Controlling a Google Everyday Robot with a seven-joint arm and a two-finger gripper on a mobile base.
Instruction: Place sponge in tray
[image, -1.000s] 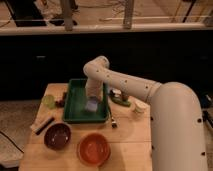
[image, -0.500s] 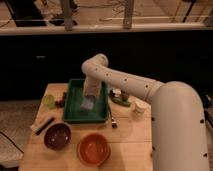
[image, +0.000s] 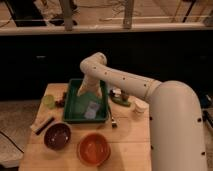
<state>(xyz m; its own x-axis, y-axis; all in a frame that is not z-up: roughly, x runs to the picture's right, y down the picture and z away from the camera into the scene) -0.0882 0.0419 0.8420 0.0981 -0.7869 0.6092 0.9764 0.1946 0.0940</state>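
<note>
The dark green tray (image: 74, 111) stands at the middle back of the wooden table. The pale blue-grey sponge (image: 92, 109) lies flat inside it, towards its right front part. My gripper (image: 91, 94) hangs over the tray's back half, just above and behind the sponge. It is apart from the sponge, with its fingers spread and nothing between them. The white arm reaches in from the right, with its elbow high above the tray.
A brown bowl (image: 57, 136) and an orange bowl (image: 93, 149) sit in front of the tray. A green cup (image: 48, 101) and a black bar (image: 42, 124) lie to the left. A white cup (image: 139, 107) and small items (image: 119, 97) sit to the right.
The gripper has risen a little from the tray floor. The sponge that was at its tip now lies free in the tray.
</note>
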